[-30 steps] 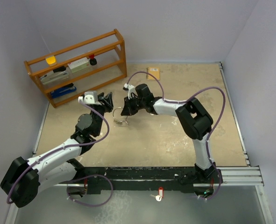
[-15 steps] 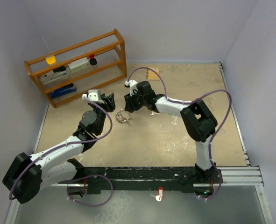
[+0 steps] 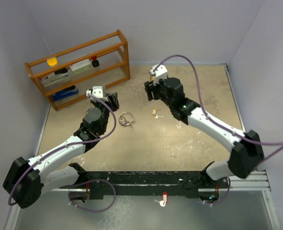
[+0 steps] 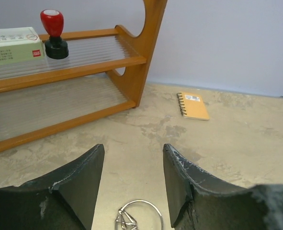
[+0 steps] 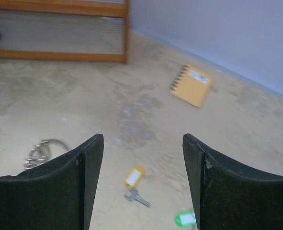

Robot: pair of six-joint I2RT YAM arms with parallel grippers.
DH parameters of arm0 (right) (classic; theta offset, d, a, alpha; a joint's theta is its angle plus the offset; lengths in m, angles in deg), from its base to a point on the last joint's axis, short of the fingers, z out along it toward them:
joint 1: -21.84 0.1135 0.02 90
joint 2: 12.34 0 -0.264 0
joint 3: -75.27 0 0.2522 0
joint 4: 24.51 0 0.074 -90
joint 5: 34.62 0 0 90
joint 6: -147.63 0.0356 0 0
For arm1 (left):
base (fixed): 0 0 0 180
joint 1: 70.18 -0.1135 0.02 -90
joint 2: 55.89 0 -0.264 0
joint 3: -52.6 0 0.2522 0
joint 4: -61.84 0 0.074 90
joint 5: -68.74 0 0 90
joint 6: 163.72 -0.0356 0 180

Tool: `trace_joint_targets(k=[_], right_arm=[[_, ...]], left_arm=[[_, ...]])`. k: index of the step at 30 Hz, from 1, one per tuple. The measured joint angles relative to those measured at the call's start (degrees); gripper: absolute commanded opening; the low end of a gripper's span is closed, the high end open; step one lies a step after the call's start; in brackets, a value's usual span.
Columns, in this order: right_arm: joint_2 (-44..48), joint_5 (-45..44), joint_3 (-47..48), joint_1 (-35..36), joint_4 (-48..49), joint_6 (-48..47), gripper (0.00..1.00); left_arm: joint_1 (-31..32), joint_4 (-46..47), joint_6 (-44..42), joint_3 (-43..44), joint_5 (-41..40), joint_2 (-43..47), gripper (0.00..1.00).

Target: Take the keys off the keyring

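1. Two pincers hang over the worktop [image 3: 179,143] in your overhead view. The left pincer [image 3: 112,101] is just in front of the rack [image 3: 79,67], and the right pincer [image 3: 150,92] is farther right. The keyring [image 3: 126,119] lies near the rack's right end.
2. Your left wrist view shows that pincer's fingers spread and empty, with the keyring on the worktop between them.
3. Your right wrist view shows its fingers spread and empty. The gold key [image 5: 134,177] and green key [image 5: 185,219] lie loose, farther from the rack than the keyring.

We read no text anywhere. Box [image 4: 12,45] on shelf rack [image 4: 131,81]: small red patch, perhaps a brand mark, illegible. Notebook [image 4: 193,105]: white label, print too small.
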Motion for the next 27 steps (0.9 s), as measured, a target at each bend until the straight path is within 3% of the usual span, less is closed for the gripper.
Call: trace_joint_targets(k=[6,13,18,27], right_arm=[[15.30,-15.15,-15.78,-1.86,4.13,-1.44,0.79],[24.39,-25.31,-28.76,-8.66,7.34,1.64,0.83],[31.10,-30.34,-37.48,-9.22,11.54,3.23,0.83],[38.64,-40.63,-42.21,-9.22,16.28,5.46,0.89]], left_arm=[[0.00,-4.55,1.33,1.62,-3.54,-2.71,0.53],[0.00,-6.91,2.78,1.60,-6.64,-3.34,0.62],[0.00,-7.17,2.95,0.94,-8.55,-2.78,0.64],[0.00,-8.07,4.46,-0.44,-9.97,-2.03,0.66]])
